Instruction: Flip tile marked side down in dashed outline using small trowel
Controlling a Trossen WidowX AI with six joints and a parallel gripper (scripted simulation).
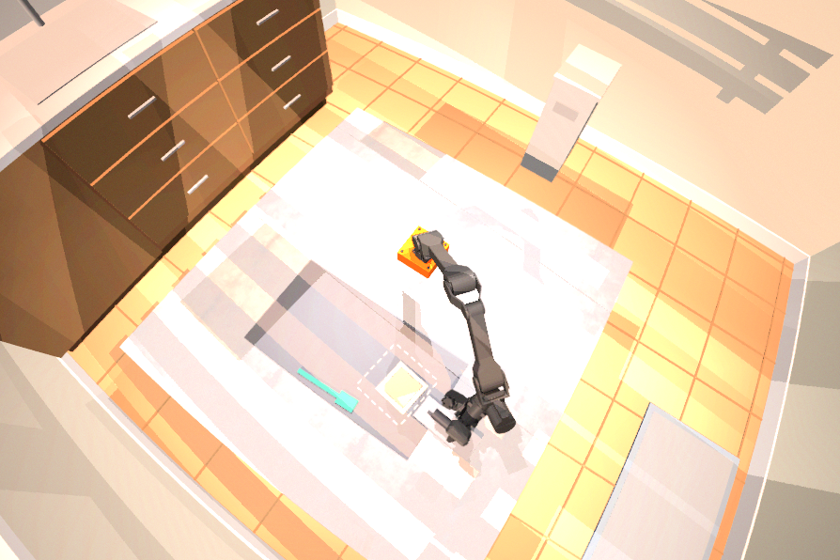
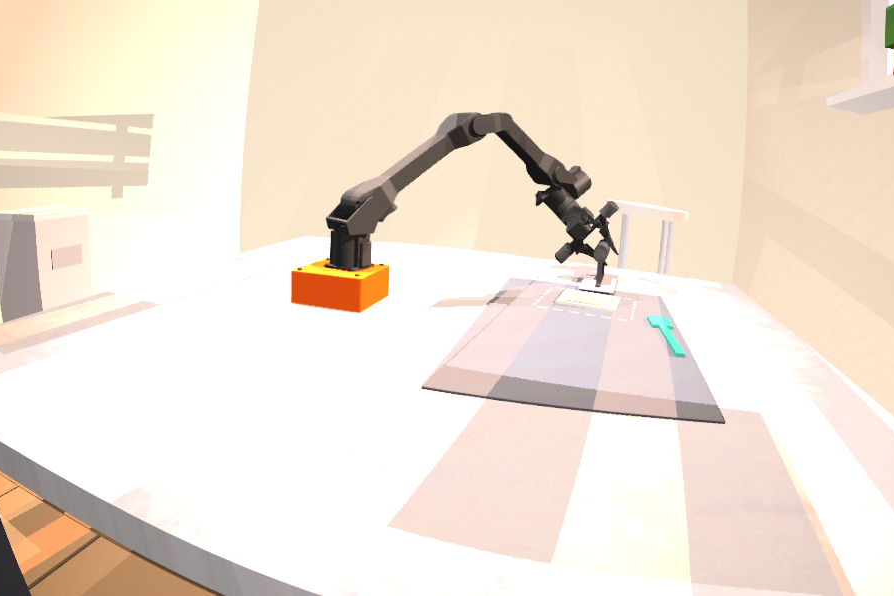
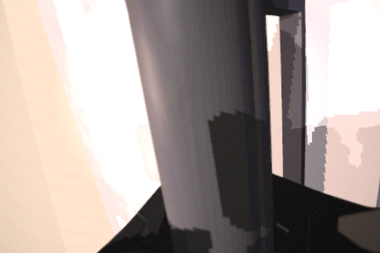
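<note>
The pale yellow tile (image 1: 403,385) (image 2: 587,298) lies flat inside the white dashed outline (image 1: 375,365) (image 2: 589,314) on the grey mat (image 1: 316,309) (image 2: 533,365). My gripper (image 1: 447,413) (image 2: 589,235) is shut on the small trowel (image 2: 598,270), whose thick grey handle (image 3: 208,127) fills the wrist view. The trowel hangs steeply down. The tip of its pale blade is down at the tile's far edge, inside the outline. I see no mark on the tile's top face.
A teal flat tool (image 1: 332,390) (image 2: 666,335) lies on the mat, apart from the outline on the side away from my gripper. The arm's orange base (image 1: 416,260) (image 2: 339,286) stands on the white table. A white stool (image 2: 648,210) is behind the table.
</note>
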